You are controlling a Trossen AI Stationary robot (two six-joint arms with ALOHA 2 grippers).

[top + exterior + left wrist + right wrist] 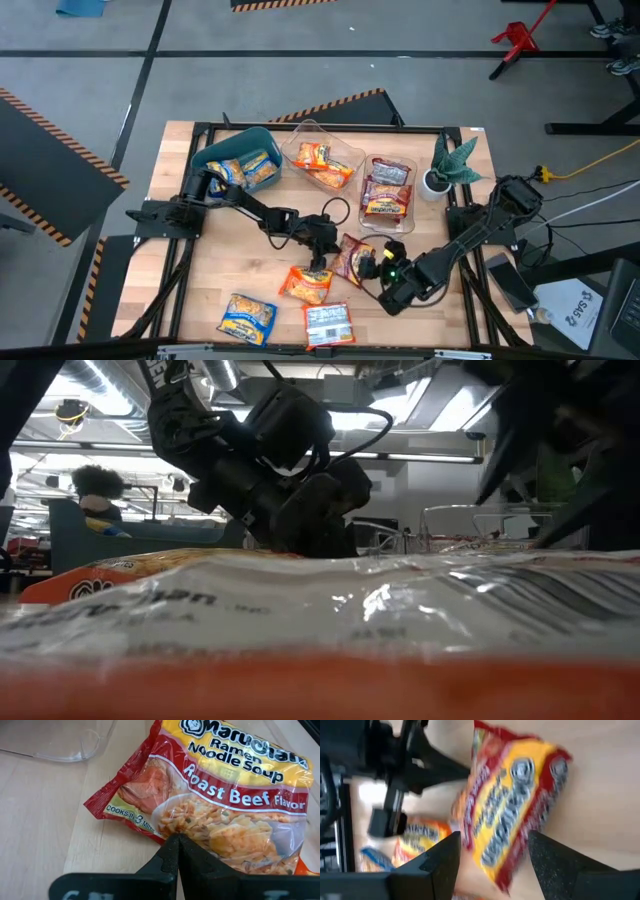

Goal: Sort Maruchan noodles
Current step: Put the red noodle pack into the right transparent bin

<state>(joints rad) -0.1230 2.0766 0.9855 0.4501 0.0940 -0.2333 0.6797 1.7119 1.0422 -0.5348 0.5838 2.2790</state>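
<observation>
The roast beef packet (220, 805) is glossy, crinkled plastic film with a printed picture of cooked noodles, lying on a table (40, 820) of smooth, light, matt wood. Near the table's far edge, the containers (325, 155) are clear shiny plastic and the bin (225, 148) is smooth teal plastic; the left gripper's fingers (172, 857) look like matt black plastic.

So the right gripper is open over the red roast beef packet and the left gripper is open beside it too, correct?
Not quite: the left gripper is shut, fingers pressed together, as the left wrist view shows. The right gripper is indeed open over the red packet.
</observation>
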